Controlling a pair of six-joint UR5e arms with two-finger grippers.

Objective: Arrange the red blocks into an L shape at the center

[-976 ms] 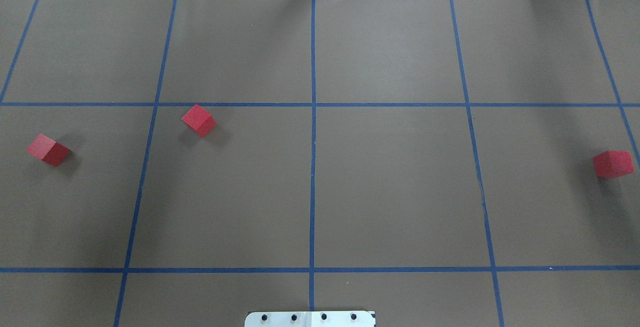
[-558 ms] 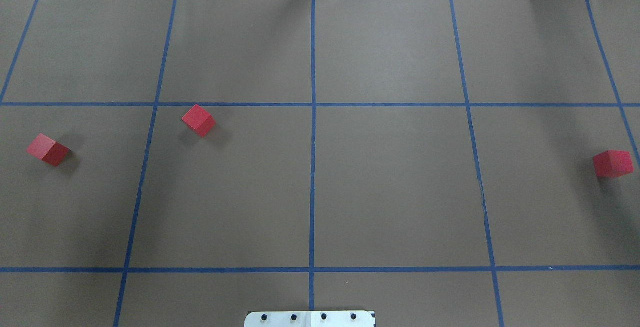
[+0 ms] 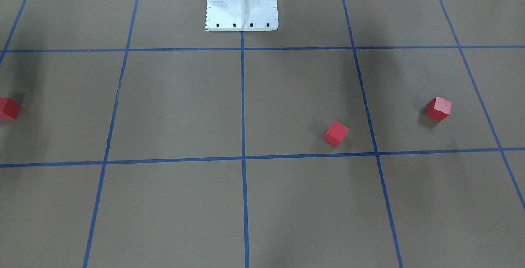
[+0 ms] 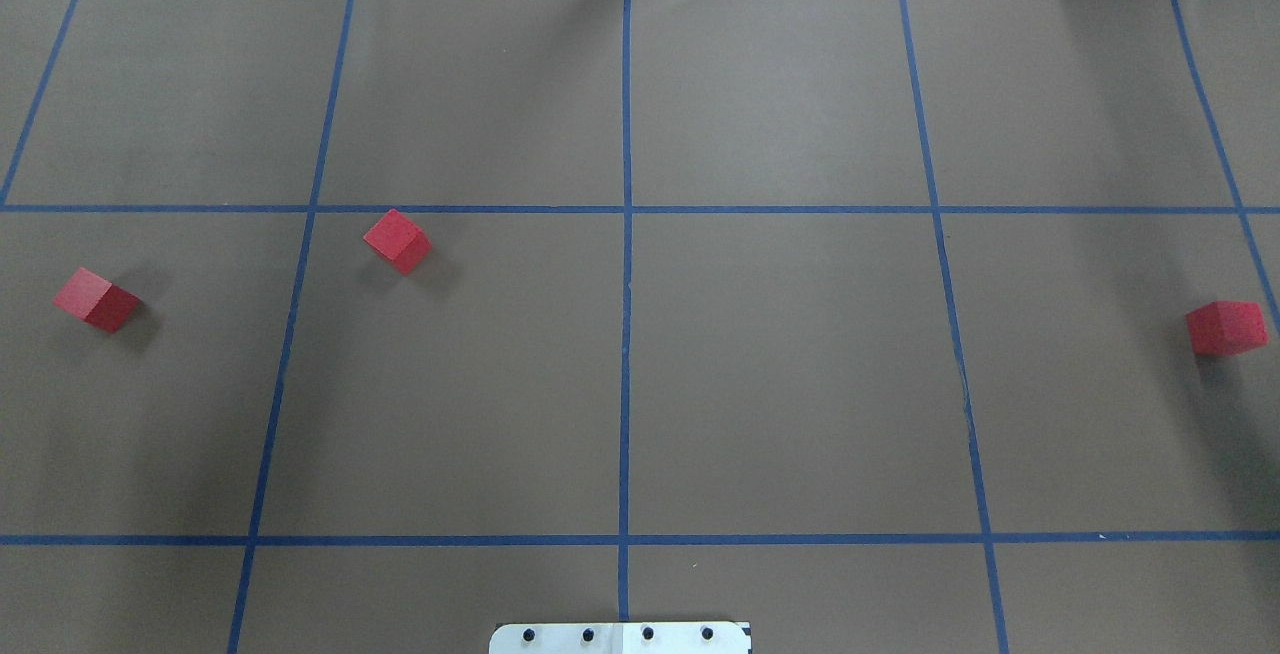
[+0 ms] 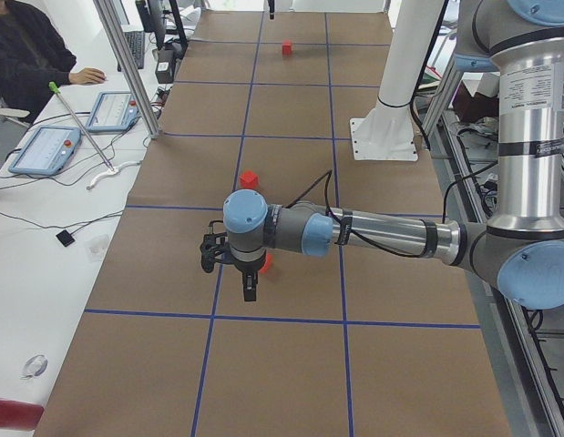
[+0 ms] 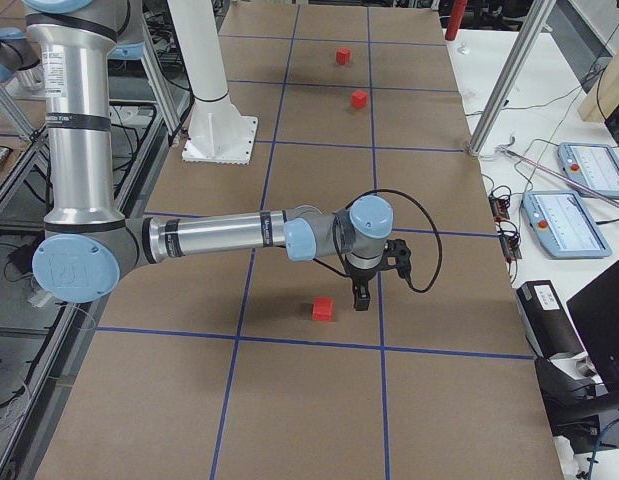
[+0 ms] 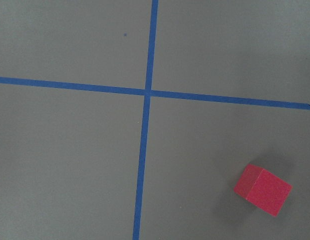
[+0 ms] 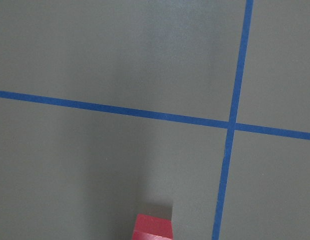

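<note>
Well, the inner left block (image 4: 398, 241), a red cube like the other two, sits in the square just left of the center (image 4: 625, 374), the blue tape line running away from the robot between the two middle squares. It lies close to that square's far left corner, turned askew to the tape. The outer left block (image 4: 96, 300) lies one square further out on the robot's left, also skewed. The right block (image 4: 1227, 327) is well apart from both, in the second square on the robot's right and close to that square's outer tape line. Every face you can see on them is plain red.

Your left gripper (image 5: 250, 289) points down just beside the outer left block and partly hides it in the view from the table's left end. Only that side view shows the tool, so I cannot tell you whether its jaws stand wide or narrow. The same goes for your right gripper (image 6: 361, 298), which points down just beside the right block. The left wrist camera has its block low in the right corner, and the right wrist camera catches only part of its block at the bottom edge. The print on the left arm's silver tube (image 5: 528, 137) is too small to read. The white base plate (image 4: 620, 637) sits astride the center line at the near edge.
</note>
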